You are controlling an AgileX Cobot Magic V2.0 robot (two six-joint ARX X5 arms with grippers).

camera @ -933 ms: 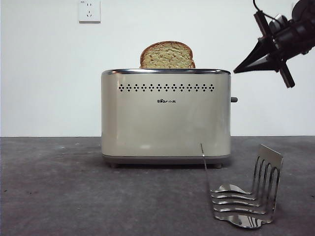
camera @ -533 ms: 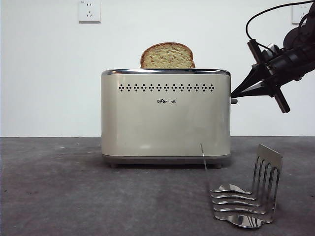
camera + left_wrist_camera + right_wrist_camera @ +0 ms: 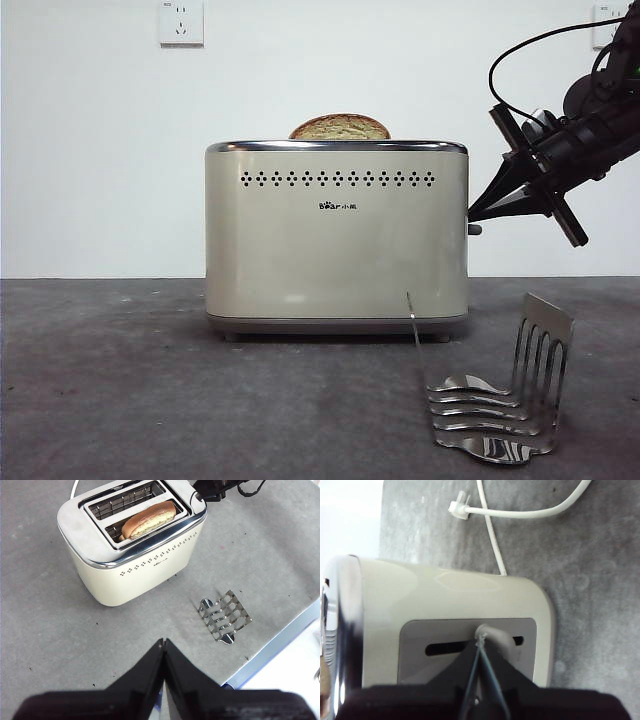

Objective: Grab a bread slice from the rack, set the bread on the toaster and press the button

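Button: the small dark grey stub lever point(image 3: 475, 229) stuck out of the narrow side of the large cream-beige boxy toaster with its chrome top rim point(image 3: 337, 235), partway down a dark slot in a grey panel, as my right wrist view showed.
Button relative to my right gripper: the tip of my right gripper point(image 3: 480, 641) lay directly on the lever point(image 3: 492, 635); in the front view the black tip point(image 3: 472, 214) sat on top of the stub, hard against the toaster's side.
Right gripper state: my two black jaws were pressed together to a single point, nothing pinched between them; contact was tip against lever only.
Bread: the thick slice of brown wholegrain bread with dark crust point(image 3: 340, 127) stood in the toaster's nearer slot point(image 3: 148, 519), only its rounded top above the chrome rim.
Second slot: empty wire guides, seen from my left wrist.
Rack: the small shiny silver wire toast rack point(image 3: 503, 400) sat on the grey table point(image 3: 150, 400) in front of the toaster's button end, apart from it, with no slice in it.
Left gripper: my left gripper point(image 3: 163, 642) hung high above the table, well apart from the toaster and rack, jaws closed tip to tip, holding nothing.
Cord: a white power cable with plug point(image 3: 500, 515) lay on the table beyond the toaster.
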